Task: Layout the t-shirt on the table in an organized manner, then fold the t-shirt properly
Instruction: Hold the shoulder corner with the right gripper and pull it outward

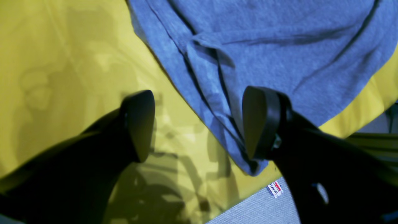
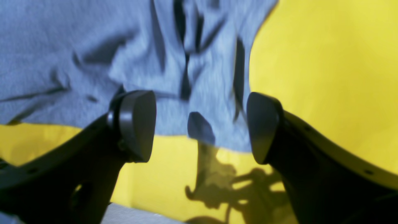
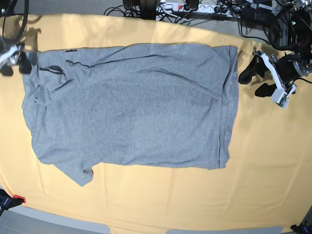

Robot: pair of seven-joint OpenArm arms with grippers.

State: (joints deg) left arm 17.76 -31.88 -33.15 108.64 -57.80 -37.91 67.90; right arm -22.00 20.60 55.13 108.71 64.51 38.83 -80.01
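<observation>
The grey t-shirt (image 3: 131, 112) lies spread flat on the yellow-orange table (image 3: 263, 165), hem toward the right and a sleeve at the front left. My left gripper (image 3: 254, 82) hovers open just off the shirt's far right corner. In the left wrist view its fingers (image 1: 140, 124) stand wide apart, with a creased shirt corner (image 1: 224, 93) reaching under the right one. My right gripper (image 3: 14, 66) is open at the shirt's far left corner. The right wrist view shows its fingertips (image 2: 136, 124) wide apart above the wrinkled shirt edge (image 2: 199, 93), holding nothing.
Cables and a power strip (image 3: 180, 7) run along the table's far edge. A small printed label (image 1: 275, 189) lies on the grey floor beyond the table edge. A clamp (image 3: 12, 200) grips the front left corner.
</observation>
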